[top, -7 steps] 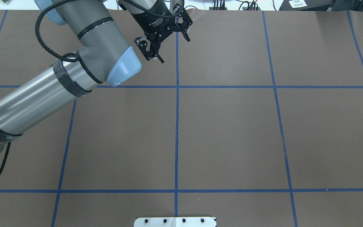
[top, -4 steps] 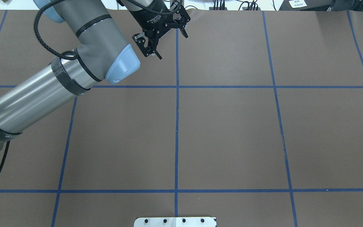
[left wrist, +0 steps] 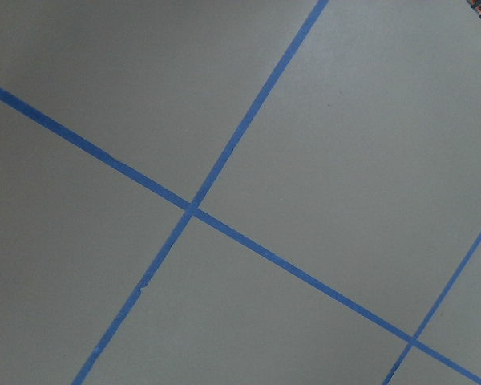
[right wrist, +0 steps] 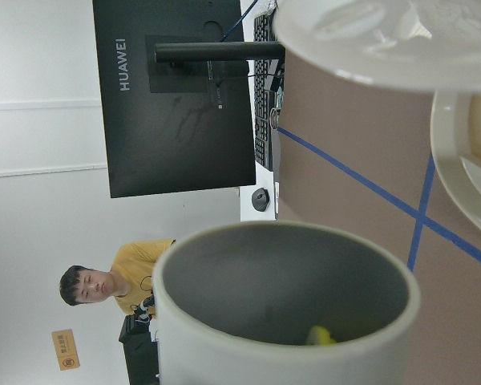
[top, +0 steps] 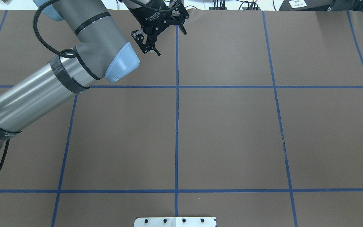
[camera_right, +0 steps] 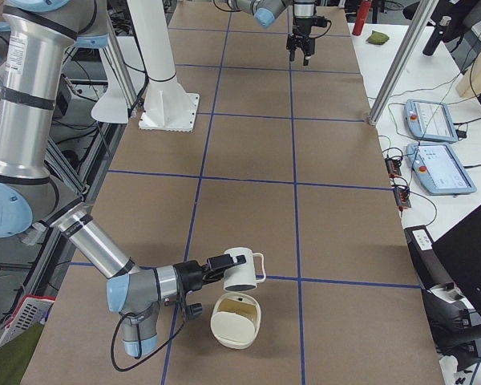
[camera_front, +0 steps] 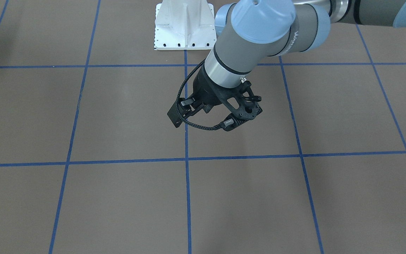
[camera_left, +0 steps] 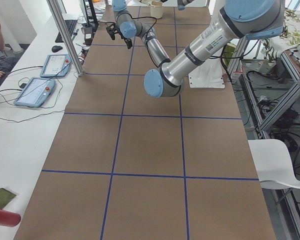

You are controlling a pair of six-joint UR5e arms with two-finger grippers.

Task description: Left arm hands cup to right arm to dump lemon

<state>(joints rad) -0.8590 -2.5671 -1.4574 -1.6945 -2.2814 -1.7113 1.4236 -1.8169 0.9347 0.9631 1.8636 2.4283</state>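
The white cup (camera_right: 240, 273) hangs low over the table's near end, at the fingertips of my right gripper (camera_right: 224, 266); I cannot tell whether those fingers are shut on it. The right wrist view looks into the cup (right wrist: 280, 281), where the yellow-green lemon (right wrist: 321, 335) lies against the greyish wall. My left gripper (top: 172, 44) hovers open and empty near the table's far edge by the centre tape line. In the front-facing view the whole left gripper shows, and the open fingers are in sight.
A white bowl (camera_right: 236, 321) lies right below the cup, also at the right edge of the right wrist view as the bowl (right wrist: 465, 160). A white mount plate (top: 175, 221) sits at the robot's side. A person (right wrist: 104, 285) sits beyond the table, and pendants (camera_left: 35, 92) lie beside it.
My left gripper has drifted toward the table's far edge and slightly left, staying open and empty.
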